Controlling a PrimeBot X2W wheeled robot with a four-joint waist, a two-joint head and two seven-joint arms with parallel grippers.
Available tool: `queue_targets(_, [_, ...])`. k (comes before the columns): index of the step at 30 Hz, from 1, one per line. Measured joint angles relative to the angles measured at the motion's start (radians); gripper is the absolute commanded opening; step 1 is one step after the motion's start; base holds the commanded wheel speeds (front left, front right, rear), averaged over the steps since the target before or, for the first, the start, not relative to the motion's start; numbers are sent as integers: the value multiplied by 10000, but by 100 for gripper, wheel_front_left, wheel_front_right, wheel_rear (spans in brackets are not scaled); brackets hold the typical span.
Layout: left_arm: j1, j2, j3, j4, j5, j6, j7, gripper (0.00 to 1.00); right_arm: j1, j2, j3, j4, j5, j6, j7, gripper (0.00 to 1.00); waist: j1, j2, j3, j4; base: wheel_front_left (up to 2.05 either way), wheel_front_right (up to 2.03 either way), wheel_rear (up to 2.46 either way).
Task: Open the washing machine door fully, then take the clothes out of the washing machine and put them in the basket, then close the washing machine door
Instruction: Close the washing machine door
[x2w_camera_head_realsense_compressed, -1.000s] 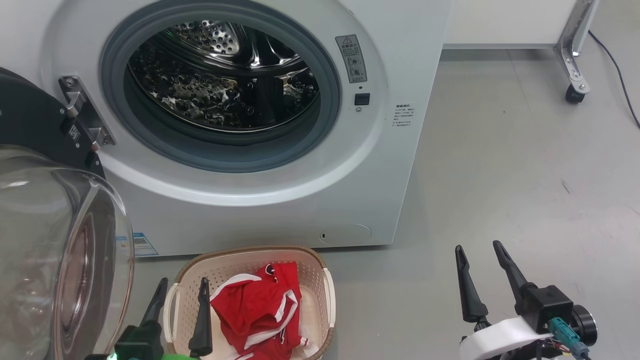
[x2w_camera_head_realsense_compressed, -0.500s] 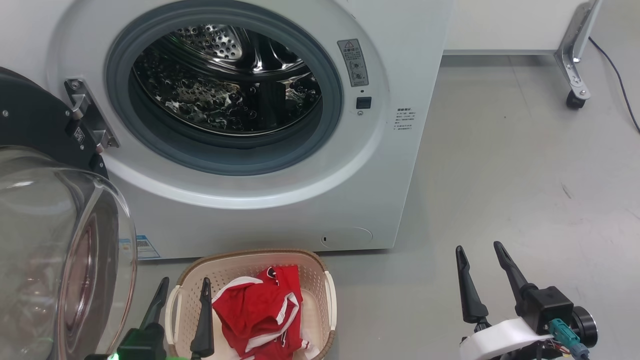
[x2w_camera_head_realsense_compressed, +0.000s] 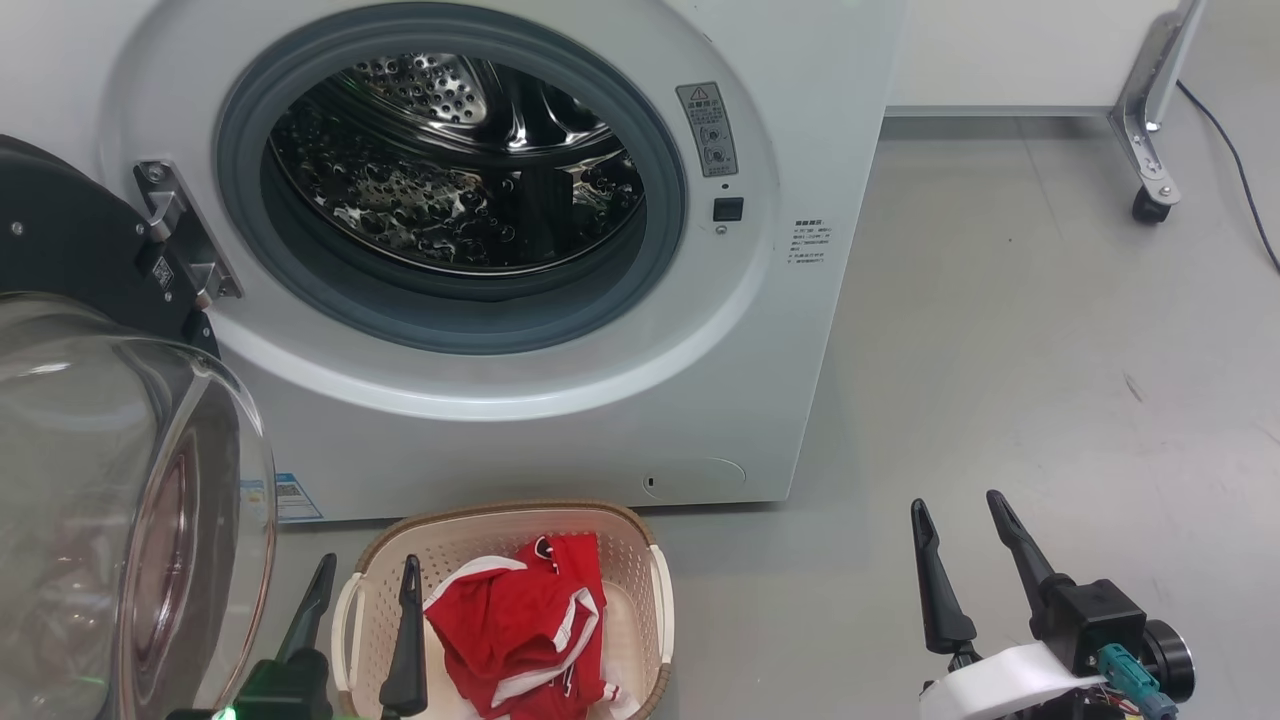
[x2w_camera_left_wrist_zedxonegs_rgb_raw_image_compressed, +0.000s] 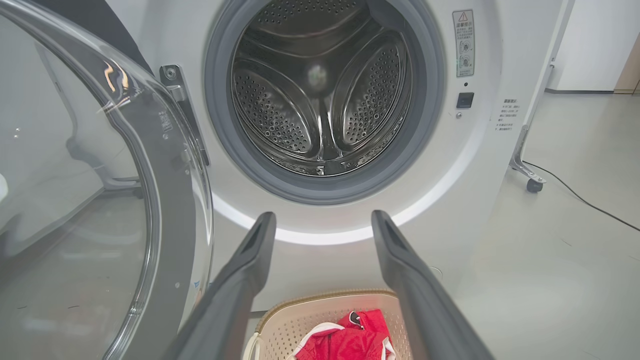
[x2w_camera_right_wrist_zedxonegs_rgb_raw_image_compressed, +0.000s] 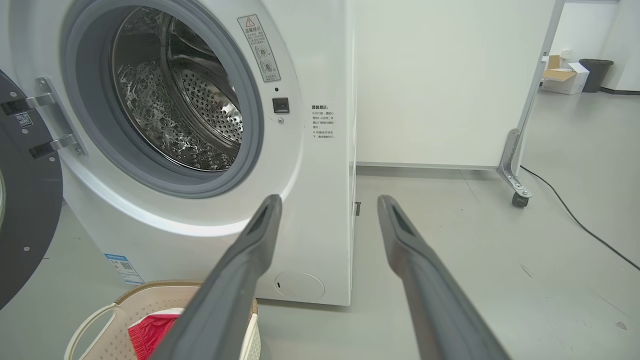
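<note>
Tools: left tool (x2w_camera_head_realsense_compressed: 369, 562) and right tool (x2w_camera_head_realsense_compressed: 956, 500) both have fingers apart, nothing held. The left tool hangs over the near-left edge of the basket (x2w_camera_head_realsense_compressed: 500, 510); the right tool is well apart to the right, over bare floor (x2w_camera_head_realsense_compressed: 1000, 350).

Basket pos.: on the floor just in front of the washing machine (x2w_camera_head_realsense_compressed: 560, 440). The clothes (x2w_camera_head_realsense_compressed: 520, 620) lie bunched inside it.

Washing machine door (x2w_camera_head_realsense_compressed: 60, 240): swung wide on its left-side hinge, glass bowl facing outward. Step 1 judged complete.

Drum (x2w_camera_head_realsense_compressed: 450, 160): perforated steel visible, no red fabric seen in it. Step 2 judged complete, approx.

Remaining: step 3, close the door. The left tool is nearest the door, so it is the likely choice.
</note>
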Motion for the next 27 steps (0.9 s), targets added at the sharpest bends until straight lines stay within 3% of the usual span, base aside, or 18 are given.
queue_targets(27, [165,10,-148,-383,203,56,190,100,9,6,17,-48,138,0,0,100,0,0,57,-78,-70,70,0])
